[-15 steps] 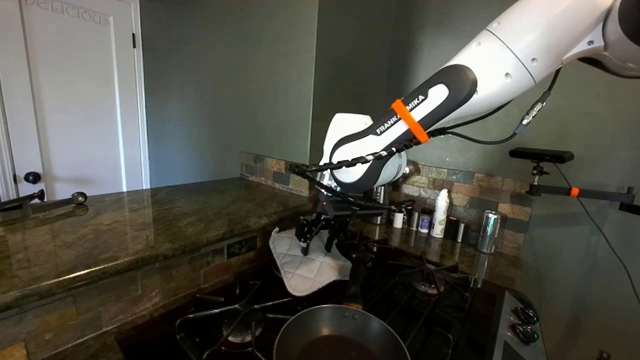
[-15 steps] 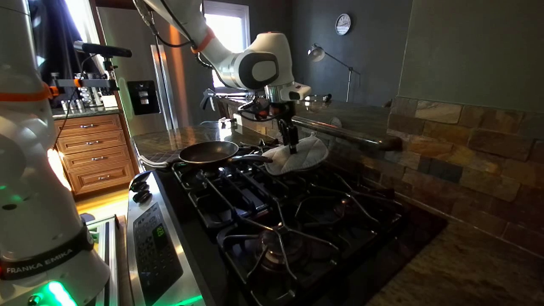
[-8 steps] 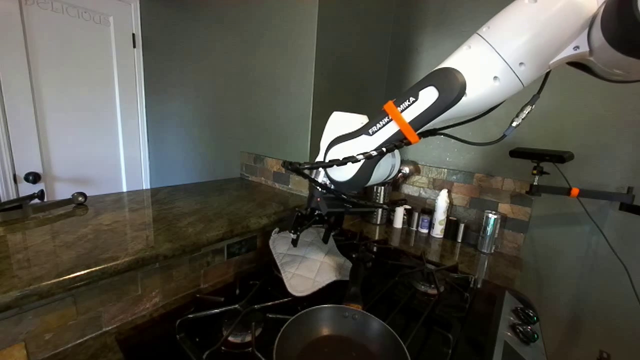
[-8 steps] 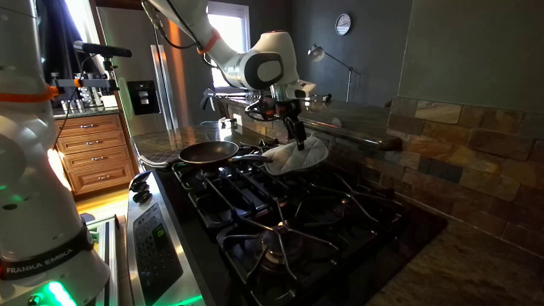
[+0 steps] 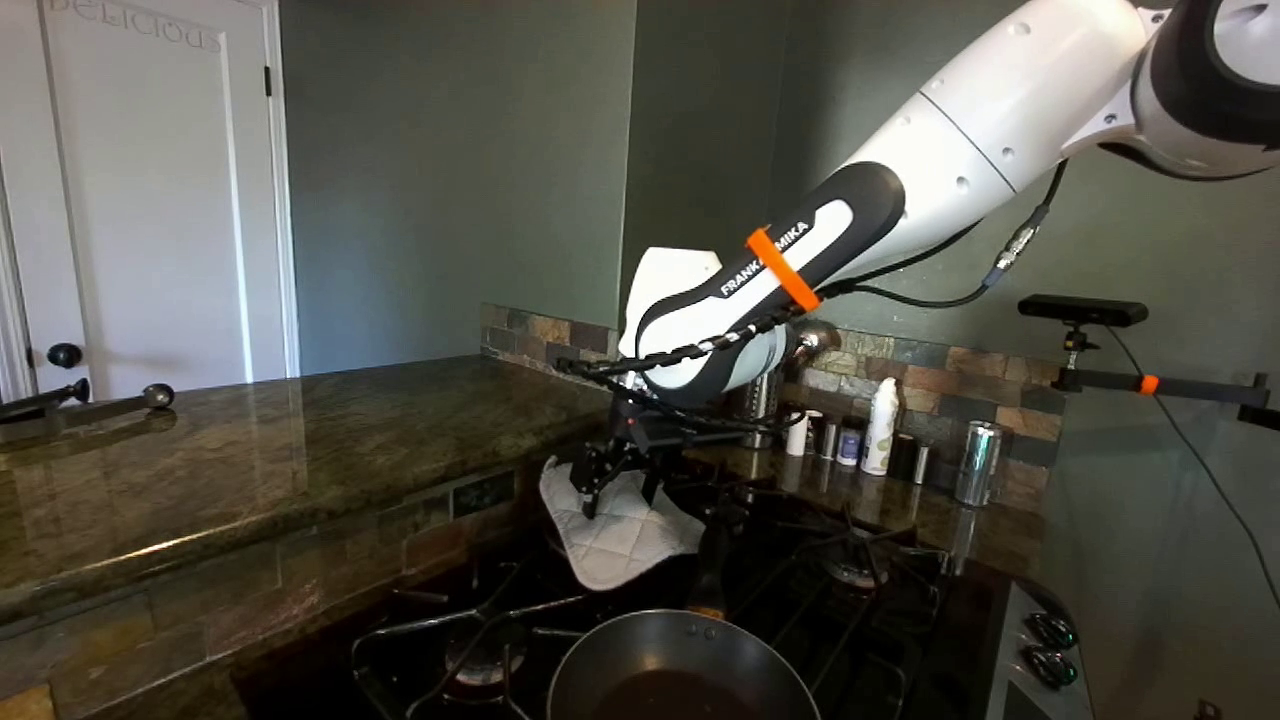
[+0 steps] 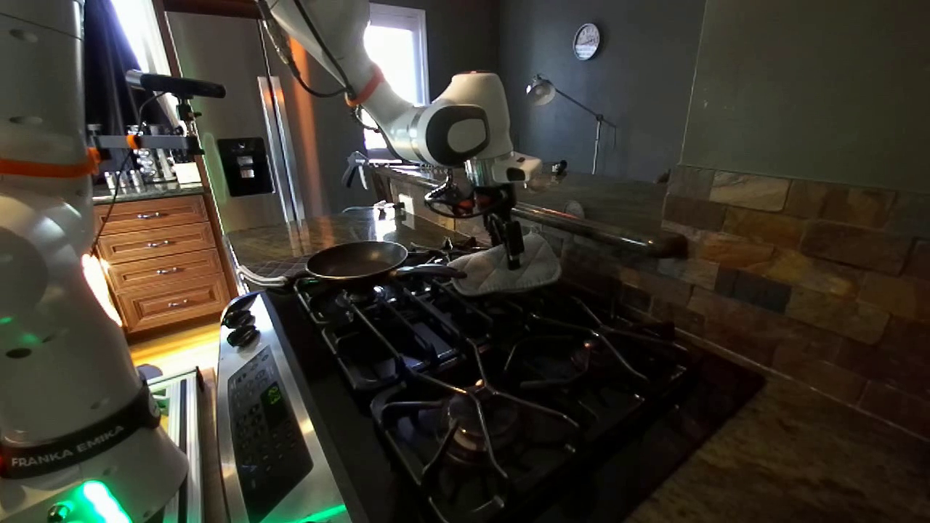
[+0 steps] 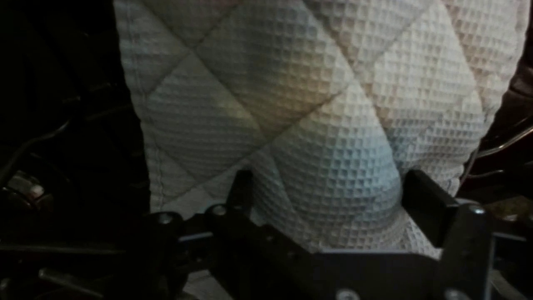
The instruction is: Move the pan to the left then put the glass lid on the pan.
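The round dark grey pan (image 5: 682, 670) sits on the stove in both exterior views (image 6: 357, 261), its black handle (image 5: 712, 565) pointing toward the pale piece. The pale, quilted, cloth-like piece (image 5: 625, 545), a pot holder likely covering the glass lid, lies at the back of the stove beside the handle end (image 6: 538, 269). No clear glass shows. My gripper (image 5: 618, 504) points down over it. In the wrist view my gripper (image 7: 329, 179) is open, its fingers (image 7: 429, 204) on either side of a bulge in the cloth. The fingertips seem to touch the cloth. What lies under it is hidden.
Black grates (image 6: 479, 392) cover the stove. A raised stone counter (image 5: 300, 440) with a tiled wall stands alongside the pale piece. A white spray can (image 5: 880, 430) and a steel canister (image 5: 978, 465) stand behind the stove. Control knobs (image 6: 242, 330) line its front.
My gripper lifted slightly and shifted toward the raised counter, then lowered onto the pale piece. The pale piece shifted very slightly. The pan has not moved.
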Available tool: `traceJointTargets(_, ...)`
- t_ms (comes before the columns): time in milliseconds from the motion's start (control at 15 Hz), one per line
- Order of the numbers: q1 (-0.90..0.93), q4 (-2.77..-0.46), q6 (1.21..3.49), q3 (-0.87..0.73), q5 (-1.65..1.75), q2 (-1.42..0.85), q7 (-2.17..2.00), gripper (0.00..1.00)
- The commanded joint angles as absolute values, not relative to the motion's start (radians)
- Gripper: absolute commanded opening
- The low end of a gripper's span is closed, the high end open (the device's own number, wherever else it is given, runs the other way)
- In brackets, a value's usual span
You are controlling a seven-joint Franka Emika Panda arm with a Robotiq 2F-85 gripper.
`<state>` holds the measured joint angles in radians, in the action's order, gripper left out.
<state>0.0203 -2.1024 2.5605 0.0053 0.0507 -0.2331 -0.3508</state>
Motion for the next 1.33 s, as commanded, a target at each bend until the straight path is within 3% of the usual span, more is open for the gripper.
traceJointTargets(0, 0.042, -2.068, 2.524, -0.019, 0.071, -0.266, -0.348, 0.60)
traceJointTargets(133, 0.042, -2.060, 2.517, -0.019, 0.070, -0.266, -0.344, 0.45)
traceJointTargets(400, 0.044, -2.055, 2.506, -0.020, 0.069, -0.260, -0.343, 0.34)
traceJointTargets(1267, 0.032, -2.103, 2.500, -0.047, 0.077, -0.184, -0.354, 0.31)
